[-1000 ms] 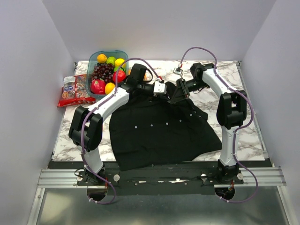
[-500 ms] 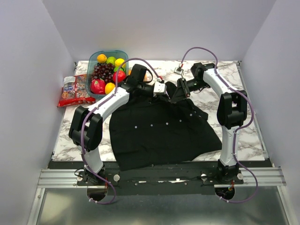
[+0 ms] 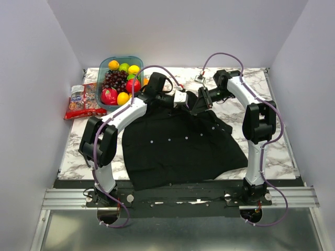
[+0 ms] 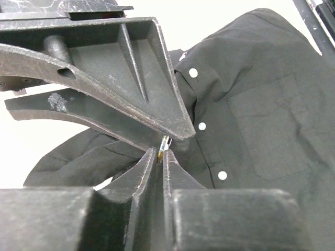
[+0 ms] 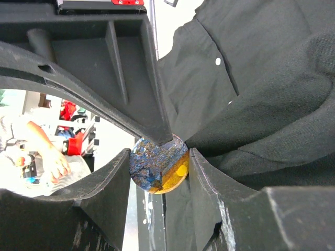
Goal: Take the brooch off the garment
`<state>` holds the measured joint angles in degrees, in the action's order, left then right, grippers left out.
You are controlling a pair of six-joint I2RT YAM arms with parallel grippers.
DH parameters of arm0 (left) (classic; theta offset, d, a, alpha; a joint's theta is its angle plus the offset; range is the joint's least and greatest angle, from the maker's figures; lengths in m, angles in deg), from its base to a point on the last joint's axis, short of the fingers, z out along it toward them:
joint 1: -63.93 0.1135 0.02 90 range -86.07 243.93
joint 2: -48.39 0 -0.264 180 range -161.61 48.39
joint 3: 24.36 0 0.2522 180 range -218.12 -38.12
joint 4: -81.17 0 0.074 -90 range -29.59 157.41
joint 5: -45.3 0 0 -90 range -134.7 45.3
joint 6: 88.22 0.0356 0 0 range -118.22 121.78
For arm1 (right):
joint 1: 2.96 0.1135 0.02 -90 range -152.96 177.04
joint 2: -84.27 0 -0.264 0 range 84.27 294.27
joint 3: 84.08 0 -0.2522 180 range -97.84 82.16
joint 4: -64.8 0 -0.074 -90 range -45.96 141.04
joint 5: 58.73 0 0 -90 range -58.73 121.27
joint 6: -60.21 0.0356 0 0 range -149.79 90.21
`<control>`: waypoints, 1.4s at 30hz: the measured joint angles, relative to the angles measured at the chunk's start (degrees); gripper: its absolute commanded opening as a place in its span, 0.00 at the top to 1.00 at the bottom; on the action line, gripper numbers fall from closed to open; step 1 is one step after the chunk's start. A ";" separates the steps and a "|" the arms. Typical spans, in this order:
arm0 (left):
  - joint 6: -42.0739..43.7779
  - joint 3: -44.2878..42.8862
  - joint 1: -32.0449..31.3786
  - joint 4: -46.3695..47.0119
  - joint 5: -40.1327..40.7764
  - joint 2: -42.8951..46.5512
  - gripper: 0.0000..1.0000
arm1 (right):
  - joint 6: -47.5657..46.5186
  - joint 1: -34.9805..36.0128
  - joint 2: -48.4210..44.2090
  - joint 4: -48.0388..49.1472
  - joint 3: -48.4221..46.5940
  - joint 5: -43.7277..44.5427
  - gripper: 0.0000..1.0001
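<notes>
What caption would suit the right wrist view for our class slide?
Right fingers grip the round brooch, black garment behind.

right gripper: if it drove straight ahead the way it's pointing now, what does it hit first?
The brooch: the round disc sits at the tips of the right gripper, seemingly clamped between them. Just beyond it are folds of the garment; how far behind the disc they lie is unclear.
</notes>
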<state>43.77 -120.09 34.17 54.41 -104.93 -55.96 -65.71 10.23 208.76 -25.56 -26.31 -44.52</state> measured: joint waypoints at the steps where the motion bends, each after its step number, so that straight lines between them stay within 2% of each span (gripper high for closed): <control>1: -0.07 0.00 0.00 0.00 -0.02 -0.02 0.94 | 0.13 -0.07 0.00 0.00 -0.02 0.04 0.56; 3: -0.17 -0.11 0.00 -0.07 -0.11 -0.22 1.00 | 0.55 -0.17 0.00 0.00 -0.02 0.15 0.53; 7: -0.17 -0.33 0.00 -0.44 -0.52 -0.59 1.00 | 1.53 -0.26 0.04 -0.15 -1.33 1.68 0.51; 10: -0.33 -1.18 0.04 -1.57 -0.11 -0.85 1.00 | 1.11 -0.55 0.07 -0.24 -5.86 3.82 0.51; 14: 1.84 -3.74 -0.28 -6.08 2.19 -0.87 1.00 | -2.95 -0.92 -1.88 0.79 -8.98 8.46 0.51; 17: 7.08 -7.69 -0.85 -12.02 5.75 -1.18 1.00 | -5.01 -1.22 -8.92 7.08 -0.83 13.25 0.50; 21: 16.13 -13.35 -2.64 -19.78 11.17 -2.16 1.00 | -2.95 -1.51 -21.03 19.06 13.62 20.28 0.49; 24: 23.28 -16.92 -4.31 -26.23 15.98 -2.95 1.00 | -0.70 -1.53 -26.38 26.88 19.43 24.00 0.49; 30: 37.31 -25.94 -5.81 -37.42 25.59 -6.97 1.00 | 1.90 -1.53 -28.94 35.10 25.59 26.99 0.49; 35: 46.97 -26.10 -6.12 -42.34 34.60 -7.39 1.00 | 4.28 -1.53 -29.05 39.43 27.32 27.96 0.49; 38: 49.09 -25.42 -6.51 -43.28 38.14 -7.39 1.00 | 6.16 -1.53 -29.14 42.05 27.45 28.04 0.49; 42: 46.95 -25.59 -6.91 -44.17 39.80 -7.65 1.00 | 8.81 -1.51 -29.42 44.98 27.98 27.30 0.49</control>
<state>90.72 -145.69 27.27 10.24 -65.12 -63.61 -56.91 8.73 179.34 19.42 1.67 -17.22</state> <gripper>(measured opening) 0.011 0.512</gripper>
